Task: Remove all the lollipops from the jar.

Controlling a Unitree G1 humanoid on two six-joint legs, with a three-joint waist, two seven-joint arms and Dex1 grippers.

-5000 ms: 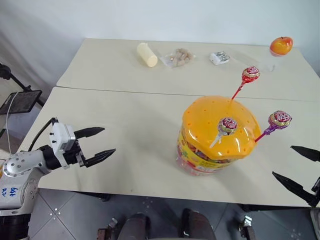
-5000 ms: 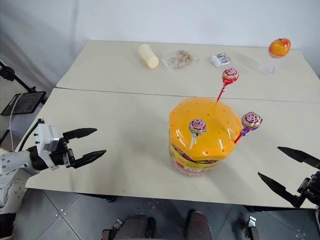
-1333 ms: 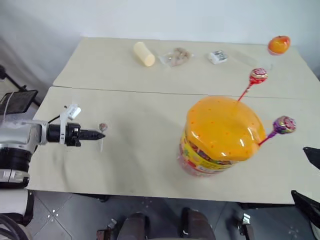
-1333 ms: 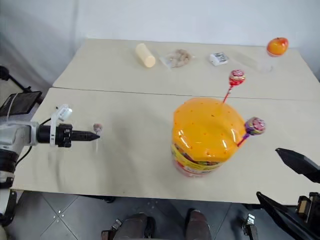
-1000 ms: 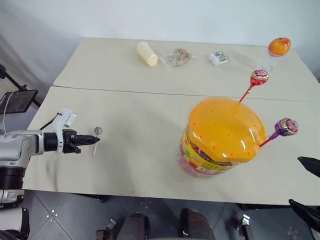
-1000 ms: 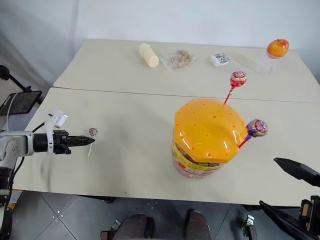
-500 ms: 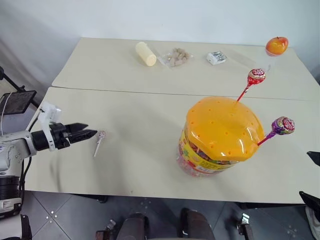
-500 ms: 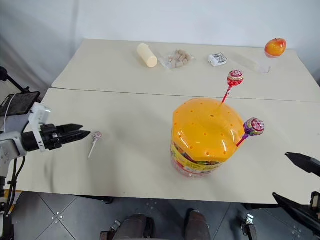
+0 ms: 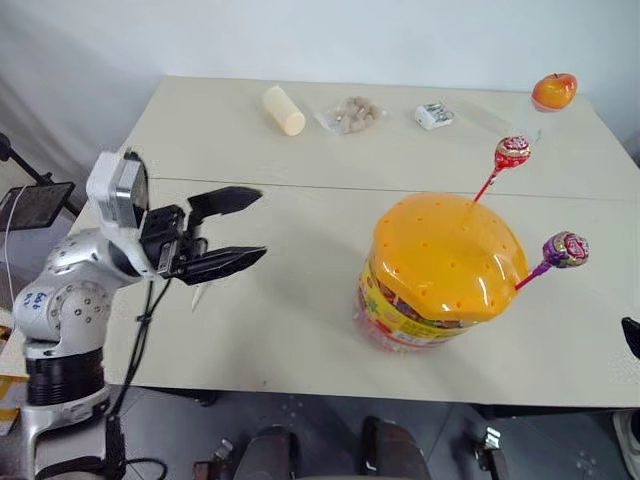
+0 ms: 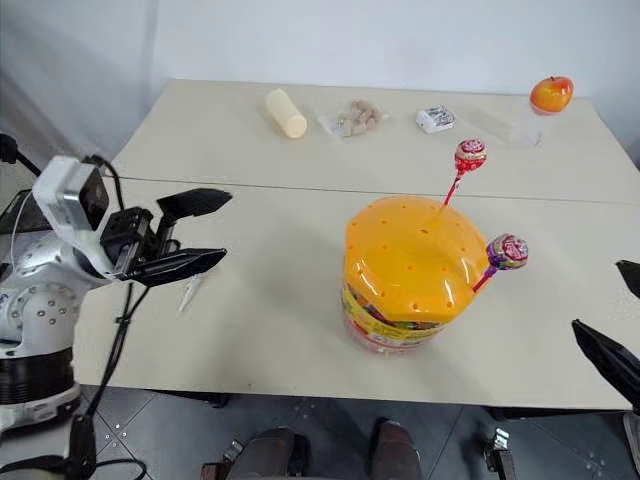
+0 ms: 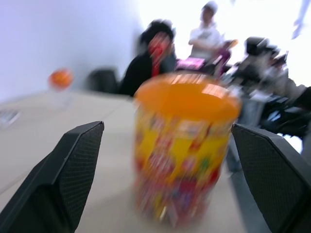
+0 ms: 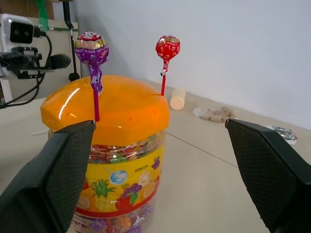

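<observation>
Black left jaws [image 9: 225, 228] are seen spread wide and empty, raised above the left part of the near surface [image 9: 290, 310] and pointed toward the jar. Beneath them a lollipop [image 10: 189, 291] with a white stick lies flat on the surface, its head hidden behind the lower finger; it is out of the jar and well apart from it. On the far surface [image 9: 400, 150] a pale cylinder [image 9: 283, 110], a clear bag of brownish pieces [image 9: 350, 115] and a small wrapped packet [image 9: 434, 116] are lined up from left to right, with an orange fruit [image 9: 553, 91] at the far right corner. The jar [image 9: 440, 275] stands upright on the right half of the near surface, its orange dotted lid on and a printed yellow-red label around its clear wall. Two lollipops are stuck in the lid: a red one [image 9: 512, 153] rises from the far side on a red stick, and a purple one [image 9: 565, 249] leans out to the right on a red stick. The right jaws [image 12: 160, 174] are seen spread wide and empty, above the right part of the near surface and pointed at the jar. People are blurred in the background of the left wrist view
</observation>
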